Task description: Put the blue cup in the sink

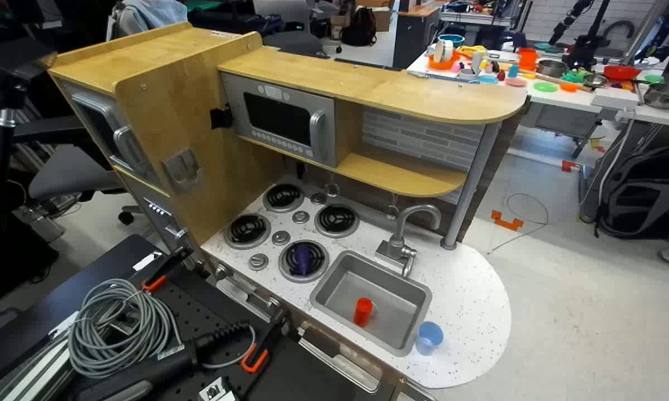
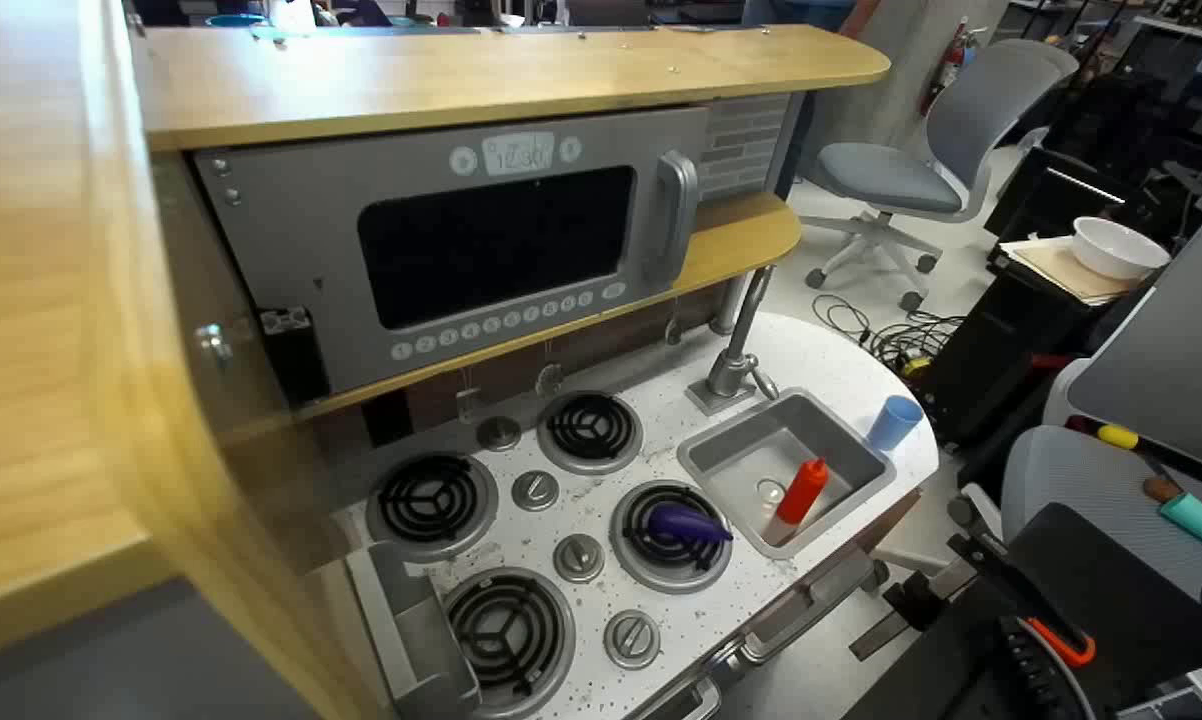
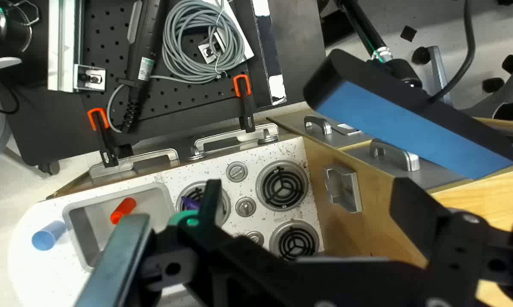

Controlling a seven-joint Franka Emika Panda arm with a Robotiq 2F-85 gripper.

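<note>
Light-blue round plastic cup [image 1: 429, 338] upright on white speckled counter [image 1: 476, 312], between its rounded edge and grey rectangular sink [image 1: 397, 322]; black two-fingered gripper [image 3: 307, 192] spread.

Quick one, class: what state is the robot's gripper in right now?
Gripper: open wide in the wrist view, holding nothing.

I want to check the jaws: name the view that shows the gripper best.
The wrist view: the gripper looms in the foreground, jaws wide apart, cropped by the bottom edge. Neither exterior view shows any of it.
</note>
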